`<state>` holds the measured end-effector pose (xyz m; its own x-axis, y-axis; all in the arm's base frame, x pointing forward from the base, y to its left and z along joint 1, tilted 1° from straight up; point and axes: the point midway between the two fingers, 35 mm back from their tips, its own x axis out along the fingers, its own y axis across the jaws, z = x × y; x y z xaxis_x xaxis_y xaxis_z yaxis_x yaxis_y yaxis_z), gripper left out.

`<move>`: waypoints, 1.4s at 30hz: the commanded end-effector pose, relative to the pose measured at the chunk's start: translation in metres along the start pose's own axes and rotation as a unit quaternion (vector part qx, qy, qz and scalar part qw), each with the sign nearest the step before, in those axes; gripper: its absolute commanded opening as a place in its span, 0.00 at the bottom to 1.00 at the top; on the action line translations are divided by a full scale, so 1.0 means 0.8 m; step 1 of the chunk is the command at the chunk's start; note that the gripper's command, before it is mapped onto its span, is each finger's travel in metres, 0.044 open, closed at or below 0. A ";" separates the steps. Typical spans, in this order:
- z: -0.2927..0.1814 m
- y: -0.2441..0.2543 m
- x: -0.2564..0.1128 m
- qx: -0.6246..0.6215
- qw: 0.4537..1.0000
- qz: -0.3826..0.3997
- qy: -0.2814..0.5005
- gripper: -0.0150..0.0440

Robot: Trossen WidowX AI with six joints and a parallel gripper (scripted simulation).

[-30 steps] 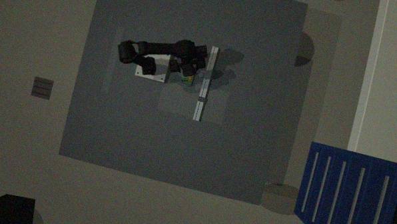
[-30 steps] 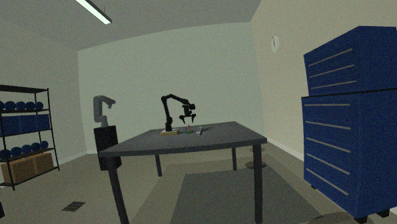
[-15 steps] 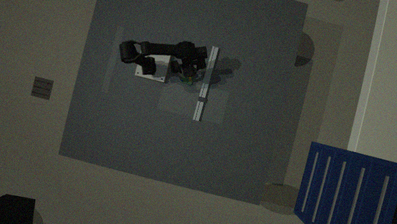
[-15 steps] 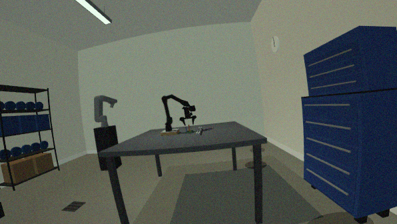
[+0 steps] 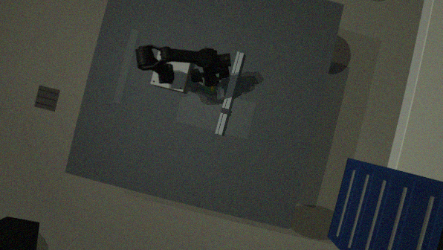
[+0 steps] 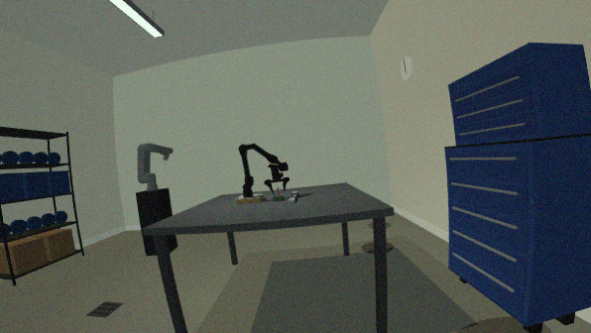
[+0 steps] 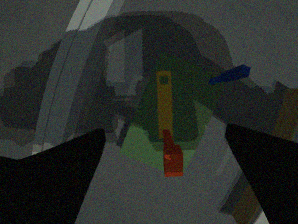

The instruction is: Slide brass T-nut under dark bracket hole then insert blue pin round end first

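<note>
Brass T-nut [image 7: 165,102], dull yellow in shadow, orange handle [image 7: 173,161] seemingly upright; gripper [image 5: 215,88] [image 6: 278,191] [image 7: 165,132] wide open, empty.

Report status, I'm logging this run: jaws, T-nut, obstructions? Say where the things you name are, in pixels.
Jaws [image 6: 278,190] open, nothing held. Brass T-nut [image 7: 164,102] on green tray [image 7: 137,145], orange handle [image 7: 173,161] between the fingertips in wrist view. Blue pin [image 7: 231,74] beyond, nothing seen blocking.
</note>
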<state>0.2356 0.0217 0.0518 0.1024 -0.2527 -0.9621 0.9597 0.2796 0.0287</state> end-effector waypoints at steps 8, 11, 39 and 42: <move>-0.002 -0.002 0.009 0.001 1.000 -0.002 -0.002 0.78; -0.002 -0.002 0.009 0.001 1.000 -0.002 -0.002 0.64; -0.002 0.005 0.000 -0.017 1.000 0.012 -0.002 0.00; -0.001 0.006 -0.006 -0.016 1.000 0.011 -0.002 0.00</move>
<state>0.2372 0.0244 0.0506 0.1187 -0.2483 -0.9614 0.9494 0.3119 0.0366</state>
